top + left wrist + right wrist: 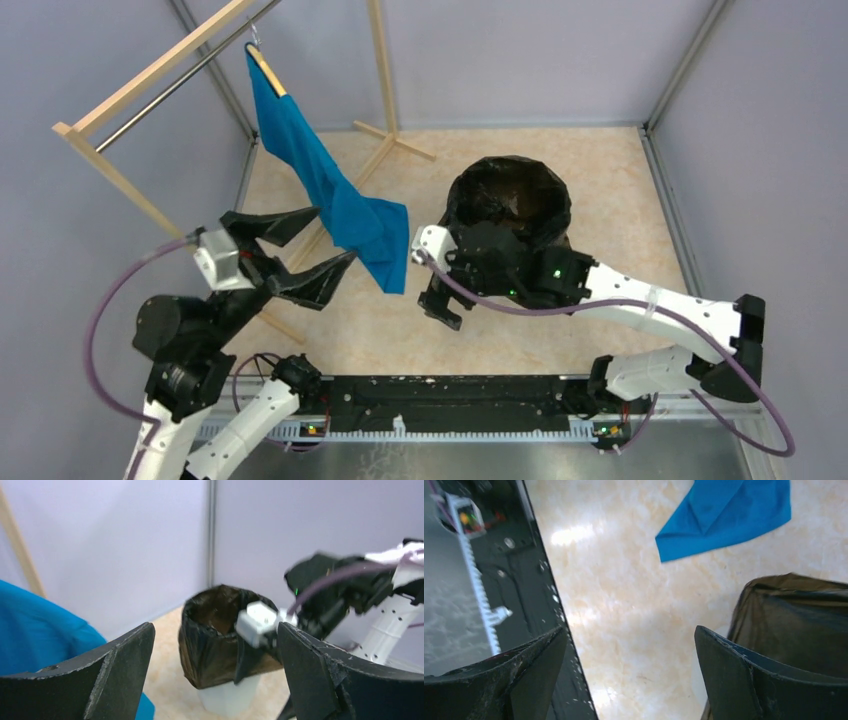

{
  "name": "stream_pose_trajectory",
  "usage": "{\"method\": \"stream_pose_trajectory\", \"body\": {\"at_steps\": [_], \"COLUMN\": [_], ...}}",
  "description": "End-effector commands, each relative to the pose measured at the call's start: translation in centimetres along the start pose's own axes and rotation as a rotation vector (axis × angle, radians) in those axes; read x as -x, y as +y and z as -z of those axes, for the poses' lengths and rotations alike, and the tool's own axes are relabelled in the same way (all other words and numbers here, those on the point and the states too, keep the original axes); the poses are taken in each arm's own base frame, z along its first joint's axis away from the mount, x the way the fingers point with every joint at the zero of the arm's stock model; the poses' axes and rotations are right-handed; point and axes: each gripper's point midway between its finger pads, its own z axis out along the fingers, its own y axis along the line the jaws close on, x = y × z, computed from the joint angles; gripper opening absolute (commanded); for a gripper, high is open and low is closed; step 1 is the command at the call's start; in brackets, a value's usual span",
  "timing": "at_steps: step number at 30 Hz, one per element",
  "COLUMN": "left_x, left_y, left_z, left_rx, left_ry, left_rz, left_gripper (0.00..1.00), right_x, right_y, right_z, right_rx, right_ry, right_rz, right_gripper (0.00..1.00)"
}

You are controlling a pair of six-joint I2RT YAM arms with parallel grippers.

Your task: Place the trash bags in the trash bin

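Bag (510, 195) sits in the bin (227, 700), its black film draped over the rim and down the walls, so only the bin's white foot shows below it (seen from the left wrist). The bin stands on the tabletop (600, 180), toward the far right. The right pincer (452, 300) hangs just beside the bin's near left side, fingers apart with nothing between them. Whether the finger nearest the bag touches the film, I cannot tell. The left pincer (335, 233) is raised at the left, spread wide and empty. Its tips are right by the lower edge of a blue shirt (310, 165) that hangs from a wooden rack (130, 84).
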Motion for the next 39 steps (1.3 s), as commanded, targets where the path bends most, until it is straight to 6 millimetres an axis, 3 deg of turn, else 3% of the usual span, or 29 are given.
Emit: {"method": "stream_pose_trajectory", "body": {"at_steps": [1,5,12,20,32,39], "left_x": [2.7,3.5,2.9,2.1,0.6,0.1], "left_y": [2.0,2.6,2.8,2.7,3.0,2.8], "left_z": [1.3,2.5,2.7,2.3,0.8,0.2], "left_rx": [0.137,0.191,0.208,0.192,0.164,0.14], "left_ry": [-0.126,-0.167,-0.154,-0.135,-0.1,-0.085], "left_rz": [-0.082,-0.089,-0.07,-0.056,-0.047,-0.041], "left_gripper": [0.99,0.99,0.99,0.99,0.99,0.99], "right_x": [-2.4,-7.2,-10.2,-15.8,-20.4,-23.0], "right_y": [-1.1,-3.4,-7.7,-11.3,-18.8,-25.0], "right_z": [-3.4,-6.0,-8.8,-9.3,-6.0,-1.3], "right_rx": [-0.065,-0.133,-0.303,-0.435,-0.606,-0.806], "right_ry": [0.028,0.224,0.449,0.681,0.78,0.836], "right_rz": [0.143,0.298,0.482,0.586,0.372,0.191], "right_gripper": [0.99,0.99,0.99,0.99,0.99,0.99]}}
